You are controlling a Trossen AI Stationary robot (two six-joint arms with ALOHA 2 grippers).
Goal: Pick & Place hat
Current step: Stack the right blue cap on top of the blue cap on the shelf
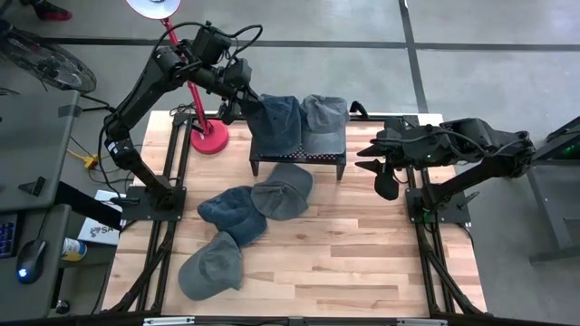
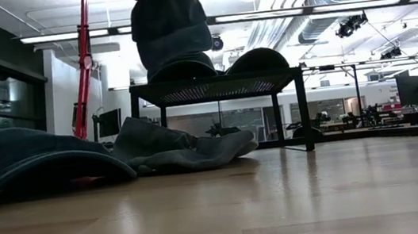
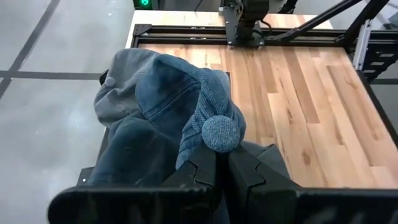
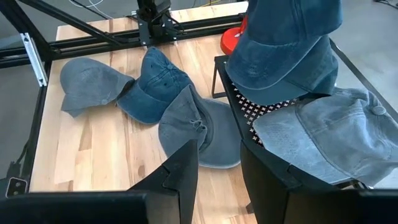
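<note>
A blue denim hat is held up over the left half of the black mesh rack at the table's far middle, with my left gripper shut on it. Its lower part reaches down to another blue hat lying on the rack's left half. A grey hat lies on the rack's right half. In front of the rack a grey hat, a blue hat and another grey hat lie on the table. My right gripper hovers open, right of the rack, with nothing between its fingers. My left gripper pinches the bunched crown of the blue denim hat between its two fingers, right beside the top button. The fingers slant down from the table's far left. The hat hangs below them, crown uppermost, its lower part at the blue hat lying on the rack.
A red lamp with a round base stands just left of the rack, close under my left arm. Bare wood lies at the table's near right. Black frame rails run along both table sides.
</note>
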